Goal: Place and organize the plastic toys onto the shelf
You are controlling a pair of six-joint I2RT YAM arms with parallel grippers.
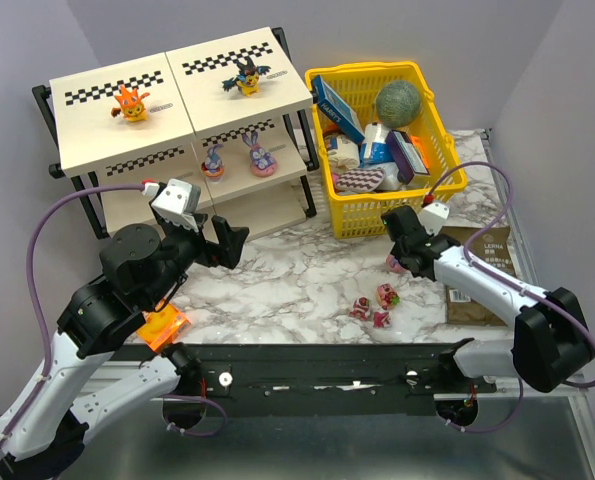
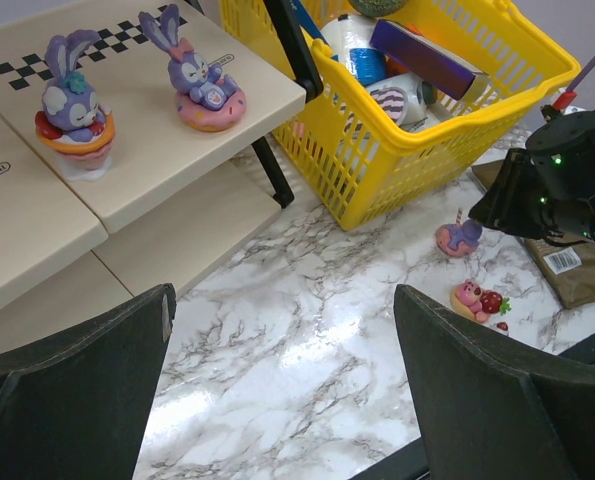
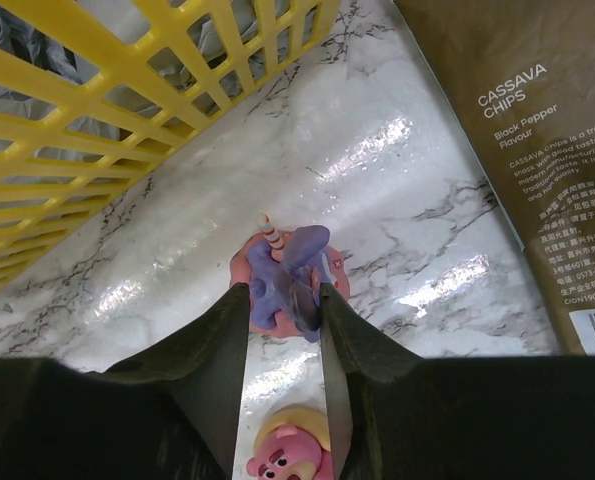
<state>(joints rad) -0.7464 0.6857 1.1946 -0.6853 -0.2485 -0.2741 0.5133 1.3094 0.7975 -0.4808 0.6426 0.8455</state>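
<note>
The shelf stands at the back left. Its top holds an orange toy and a black-and-yellow winged toy. The middle tier holds two purple bunny-eared toys, also in the left wrist view. My right gripper is closing on a purple bunny toy on a pink base, low at the table by the basket. Three small red-pink toys lie on the marble; one shows under my right fingers. My left gripper is open and empty above the marble, in front of the shelf.
A yellow basket of boxes and a green ball stands right of the shelf, close behind my right gripper. A brown chips bag lies at the right. A flat orange packet lies near the left arm's base.
</note>
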